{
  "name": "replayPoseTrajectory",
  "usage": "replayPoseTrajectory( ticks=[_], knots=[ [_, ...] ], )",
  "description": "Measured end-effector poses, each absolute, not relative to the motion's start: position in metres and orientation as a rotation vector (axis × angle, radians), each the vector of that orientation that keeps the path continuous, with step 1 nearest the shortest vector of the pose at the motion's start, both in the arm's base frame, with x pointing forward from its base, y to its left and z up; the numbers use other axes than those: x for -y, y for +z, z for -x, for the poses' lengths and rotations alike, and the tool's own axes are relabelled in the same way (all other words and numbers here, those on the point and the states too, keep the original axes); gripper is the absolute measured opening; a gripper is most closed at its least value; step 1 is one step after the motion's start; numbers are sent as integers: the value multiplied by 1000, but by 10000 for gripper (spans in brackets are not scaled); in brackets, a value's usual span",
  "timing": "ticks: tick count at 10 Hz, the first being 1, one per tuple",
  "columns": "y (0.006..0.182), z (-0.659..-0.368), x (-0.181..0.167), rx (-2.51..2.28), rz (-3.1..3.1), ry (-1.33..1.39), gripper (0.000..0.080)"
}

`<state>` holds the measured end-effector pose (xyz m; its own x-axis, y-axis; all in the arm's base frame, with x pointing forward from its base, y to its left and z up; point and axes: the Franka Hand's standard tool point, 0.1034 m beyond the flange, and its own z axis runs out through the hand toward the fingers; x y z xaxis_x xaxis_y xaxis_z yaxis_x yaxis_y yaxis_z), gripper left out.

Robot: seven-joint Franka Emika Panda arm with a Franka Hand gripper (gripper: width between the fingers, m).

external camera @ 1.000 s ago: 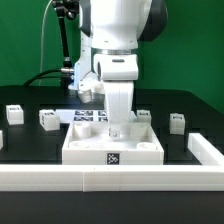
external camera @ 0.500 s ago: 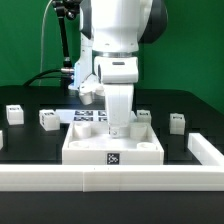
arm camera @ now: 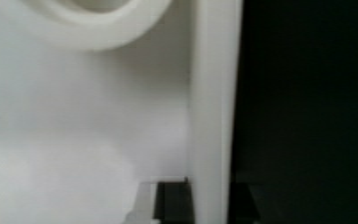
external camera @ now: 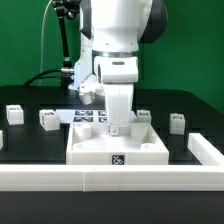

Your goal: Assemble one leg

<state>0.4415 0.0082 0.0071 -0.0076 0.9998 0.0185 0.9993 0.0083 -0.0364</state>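
The gripper (external camera: 120,127) reaches down into the panel (external camera: 92,151) and grips it; one leg (external camera: 47,119) stands upright on the table (external camera: 30,136) toward the exterior view's left, apart from the panel

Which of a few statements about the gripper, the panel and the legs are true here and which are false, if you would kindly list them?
1. The gripper is down at the white square panel. True.
2. The gripper is raised high above the table. False: it is low, at the panel.
3. Two legs stand at the exterior view's left of the panel. True: the far-left leg and the nearer left leg.
4. The panel's front face carries no marker tag. False: a marker tag sits on it.
5. A leg stands at the exterior view's right of the panel. True: the right leg.
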Motion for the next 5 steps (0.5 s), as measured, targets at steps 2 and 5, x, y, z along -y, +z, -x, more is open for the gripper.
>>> replayPoseTrajectory(
  ticks=[2, 5],
  knots=[
    [7, -441, -8, 2203, 2185, 20, 56],
    [7, -456, -38, 2225, 2170, -3, 57]
  ],
)
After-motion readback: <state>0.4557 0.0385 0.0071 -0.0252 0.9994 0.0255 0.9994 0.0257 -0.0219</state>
